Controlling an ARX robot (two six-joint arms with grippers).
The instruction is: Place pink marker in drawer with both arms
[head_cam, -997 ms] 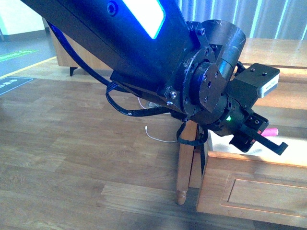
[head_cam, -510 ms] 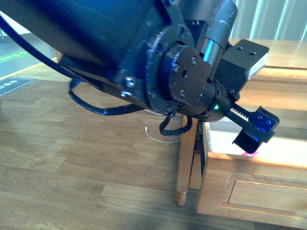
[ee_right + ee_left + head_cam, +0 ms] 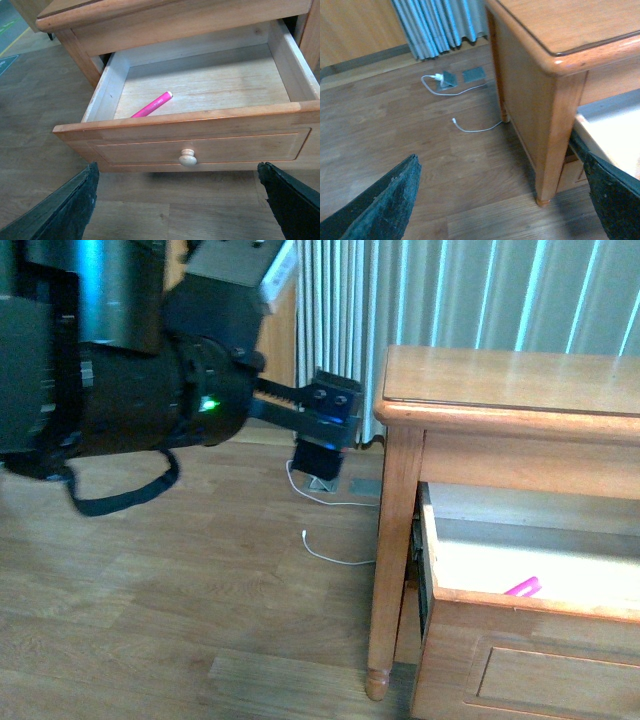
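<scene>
One step at most seems left, shutting the drawer (image 3: 192, 118): the pink marker (image 3: 152, 104) lies flat inside near its front wall, the left gripper (image 3: 322, 428) at its ten o'clock and the right gripper (image 3: 177, 170) both empty, jaws spread apart.

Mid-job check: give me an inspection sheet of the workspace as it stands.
Surface: table top bare, nothing seen on it.
Job's things: pink marker lies flat inside the open drawer.
Clutter: nothing seen.
Grippers: left gripper open, empty, over the floor beside the table; right gripper open, empty, facing the drawer front.
Cables: white cable loose on the floor by the table leg; second white cable runs to a floor socket.
Surroundings: wooden floor, striped curtain.
</scene>
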